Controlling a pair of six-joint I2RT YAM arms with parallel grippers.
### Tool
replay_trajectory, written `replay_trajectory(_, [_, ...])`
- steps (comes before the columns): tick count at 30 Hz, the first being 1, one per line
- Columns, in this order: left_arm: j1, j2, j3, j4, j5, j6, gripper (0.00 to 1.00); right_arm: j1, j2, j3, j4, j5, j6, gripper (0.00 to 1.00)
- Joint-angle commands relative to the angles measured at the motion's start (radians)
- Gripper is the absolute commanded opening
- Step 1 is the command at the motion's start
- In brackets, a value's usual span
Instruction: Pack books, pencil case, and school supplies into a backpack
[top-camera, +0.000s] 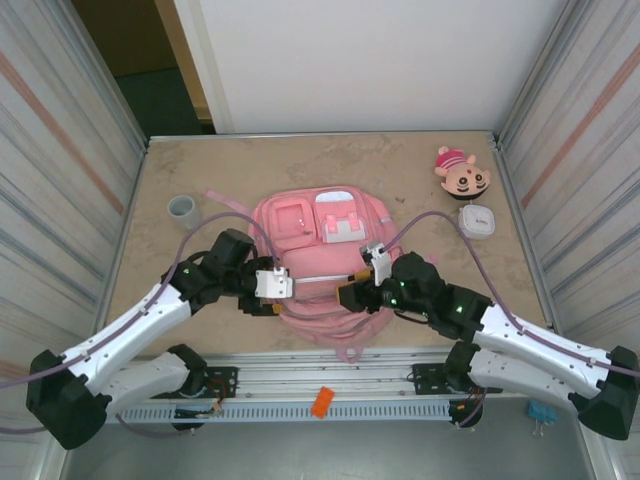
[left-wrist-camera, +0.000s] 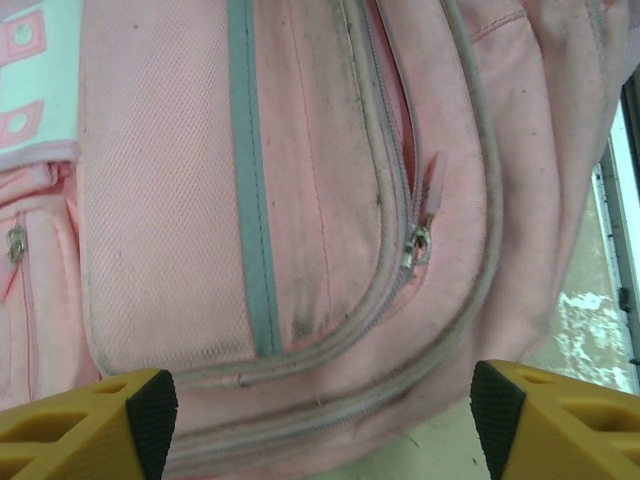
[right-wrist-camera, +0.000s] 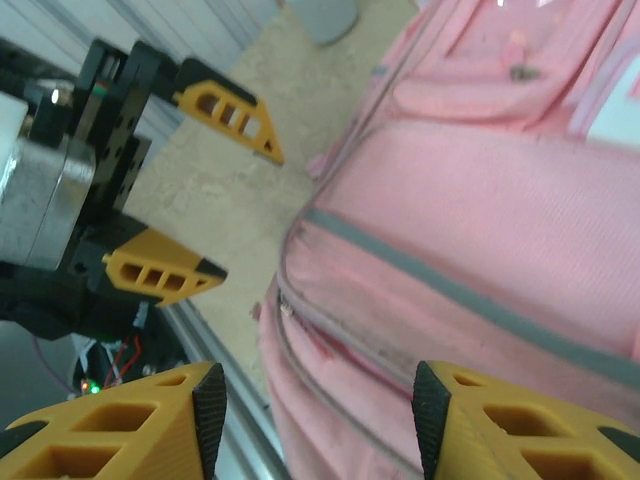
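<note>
The pink backpack (top-camera: 320, 250) lies flat in the middle of the table, its near end towards the arms. My left gripper (top-camera: 283, 296) hovers at its near left edge, open, with nothing between the fingers (left-wrist-camera: 150, 415). In the left wrist view the backpack (left-wrist-camera: 300, 200) shows a zip pull (left-wrist-camera: 420, 245) on a curved zip strip. My right gripper (top-camera: 345, 290) is open over the near middle of the backpack (right-wrist-camera: 480, 220). The left gripper (right-wrist-camera: 245, 212) stands open in the right wrist view too. Books, pencil case and school supplies are out of view.
A grey cup (top-camera: 184, 209) stands left of the backpack. A pink-and-tan plush head (top-camera: 462, 172) and a white rounded-square box (top-camera: 478, 220) sit at the back right. Pink straps (top-camera: 348, 340) trail to the table's front edge, by the metal rail (top-camera: 330, 380).
</note>
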Motion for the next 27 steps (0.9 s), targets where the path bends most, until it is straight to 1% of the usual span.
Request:
replay_trajectory(1, [0.003,0.045,-0.024,0.096,0.067,0.064,0.79,0.041,0.007,-0.01,-0.006,0.023,0.102,0.53])
replay_trajectory(3, [-0.01,0.09,-0.023,0.102,0.103,0.076,0.76,0.058,0.017,-0.016,-0.004,0.021,0.117,0.53])
replay_trajectory(4, [-0.019,0.12,-0.022,0.103,0.097,0.075,0.7,0.065,0.017,-0.024,0.0,0.016,0.122,0.53])
replay_trajectory(5, [-0.024,0.144,-0.02,0.103,0.086,0.075,0.61,0.067,0.015,-0.03,0.0,0.014,0.129,0.53])
replay_trajectory(7, [-0.028,0.186,-0.019,0.108,0.035,0.072,0.38,0.067,-0.001,-0.042,-0.008,0.018,0.139,0.53])
replay_trajectory(8, [-0.028,0.197,-0.018,0.115,0.02,0.062,0.29,0.068,-0.01,-0.045,-0.016,0.025,0.141,0.53])
replay_trajectory(10, [-0.032,0.199,-0.004,0.102,0.027,0.044,0.19,0.069,-0.026,-0.047,-0.043,0.046,0.14,0.53])
replay_trajectory(13, [-0.042,0.171,0.011,0.108,0.101,-0.058,0.07,0.069,-0.028,-0.033,-0.09,0.049,0.118,0.52])
replay_trajectory(16, [-0.064,0.127,-0.001,0.147,0.14,-0.161,0.01,0.073,0.002,0.009,-0.126,0.019,0.076,0.52])
replay_trajectory(19, [-0.085,0.093,-0.021,0.207,0.181,-0.233,0.0,0.083,0.063,0.052,-0.129,-0.02,0.049,0.52])
replay_trajectory(22, [-0.092,0.087,-0.014,0.225,0.191,-0.289,0.0,0.104,0.134,0.097,-0.151,-0.022,0.034,0.52])
replay_trajectory(24, [-0.091,0.088,-0.006,0.228,0.192,-0.318,0.0,0.127,0.172,0.116,-0.159,0.003,0.033,0.52])
replay_trajectory(27, [-0.092,0.095,-0.004,0.252,0.202,-0.355,0.0,0.166,0.224,0.129,-0.153,0.098,0.039,0.53])
